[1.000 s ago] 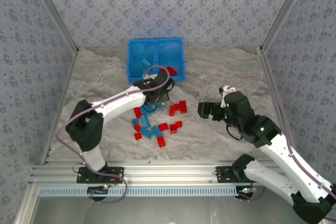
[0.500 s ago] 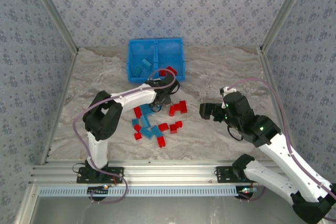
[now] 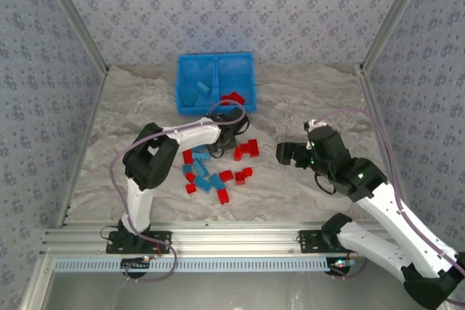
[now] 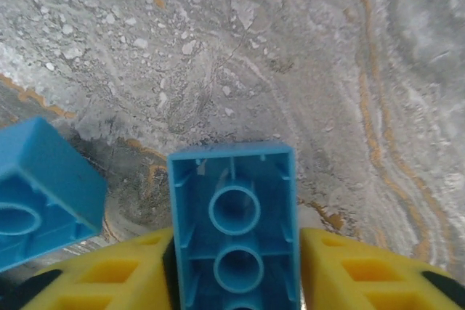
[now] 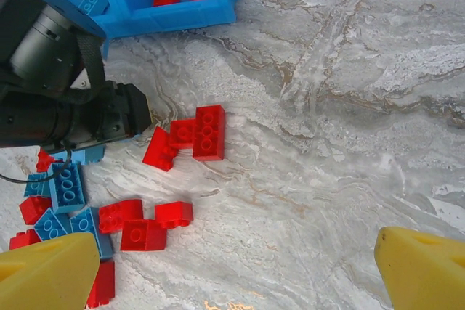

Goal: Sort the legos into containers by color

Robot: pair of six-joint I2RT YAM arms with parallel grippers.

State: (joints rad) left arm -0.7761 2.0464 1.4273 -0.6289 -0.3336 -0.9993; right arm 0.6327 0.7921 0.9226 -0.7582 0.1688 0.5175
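The left claw [image 4: 232,274] pinched a blue brick [image 4: 232,201] with another brick [image 4: 40,186] crowding its side, while the right claw [image 5: 234,270] gaped near red bricks [image 5: 196,132].

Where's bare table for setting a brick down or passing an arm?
Bare: table right of the bin, and left of the left arm. Crowded: loose legos before the bin, where the left gripper pinches a blue lego.

White arms [image 3: 182,134], black joints, yellow fingers [image 5: 43,270]
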